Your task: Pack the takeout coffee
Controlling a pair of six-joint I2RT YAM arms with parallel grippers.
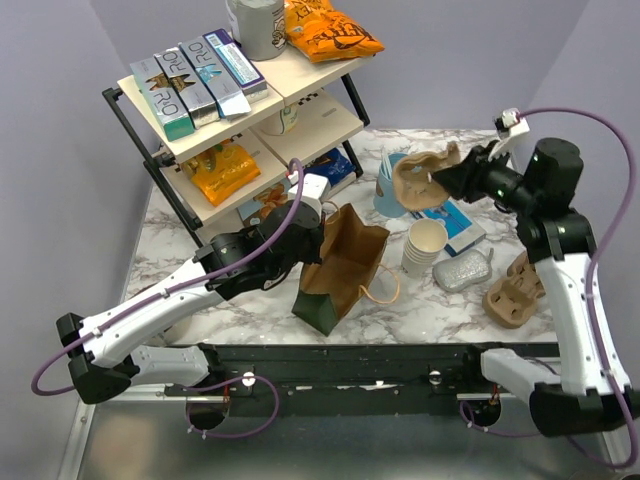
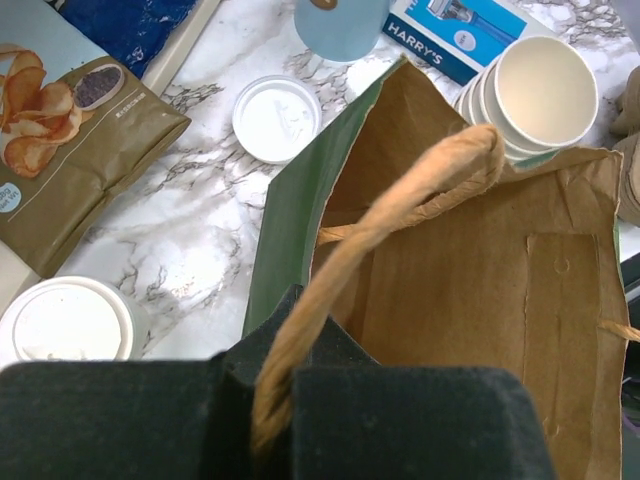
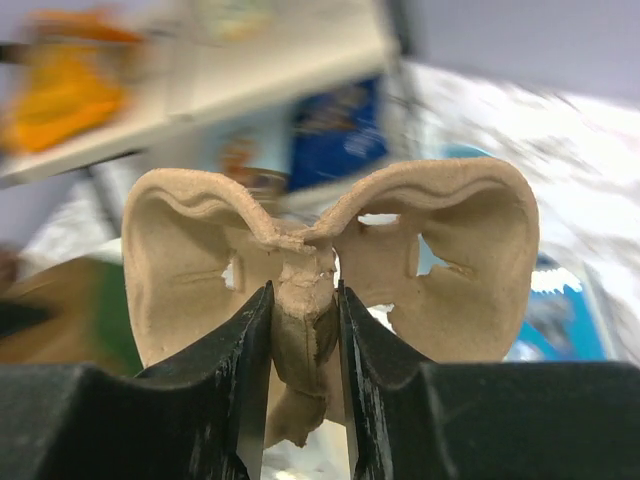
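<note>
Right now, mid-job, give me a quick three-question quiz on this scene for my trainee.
1. True or false: the right jaws hold a pulp carrier.
2. What do the left jaws pinch? A) bag handle B) cup stack C) loose lid
3. Fill in: the lidded cup stands ____ the bag.
Key: 1 true; 2 A; 3 outside.
</note>
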